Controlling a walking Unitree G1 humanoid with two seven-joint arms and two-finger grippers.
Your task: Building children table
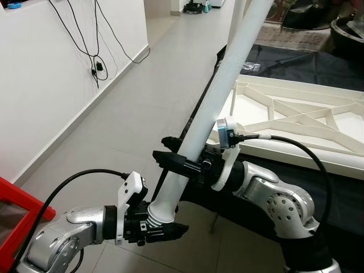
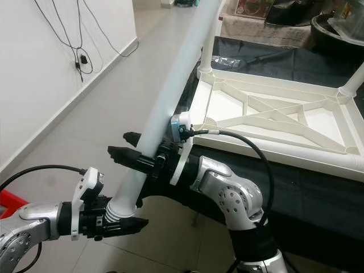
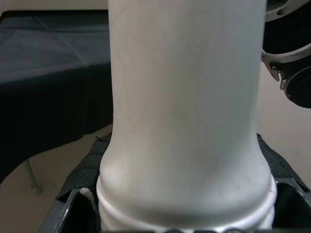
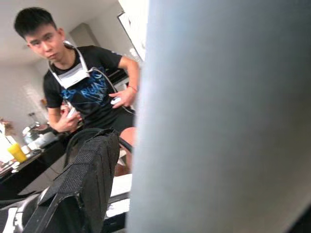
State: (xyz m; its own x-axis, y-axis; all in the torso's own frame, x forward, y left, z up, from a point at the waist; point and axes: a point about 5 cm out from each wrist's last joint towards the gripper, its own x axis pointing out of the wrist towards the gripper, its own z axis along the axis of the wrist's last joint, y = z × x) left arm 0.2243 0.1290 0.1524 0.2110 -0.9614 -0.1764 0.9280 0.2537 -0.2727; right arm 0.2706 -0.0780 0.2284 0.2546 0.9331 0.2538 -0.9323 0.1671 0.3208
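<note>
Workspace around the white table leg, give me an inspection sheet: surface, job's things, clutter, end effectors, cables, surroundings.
Surface: grey tiled floor, with a dark sheet spread over a table that stands on it.
Job's things: white table leg held tilted; upside-down white table top on the dark sheet, with legs already standing at its corners.
Clutter: red object at the floor edge.
End effectors: left end effector shut on the table leg's ribbed lower end; right end effector shut on it higher up.
Cables: black cables hanging on the white wall; a black cable on each wrist.
Surroundings: white wall; a person stands nearby.
</note>
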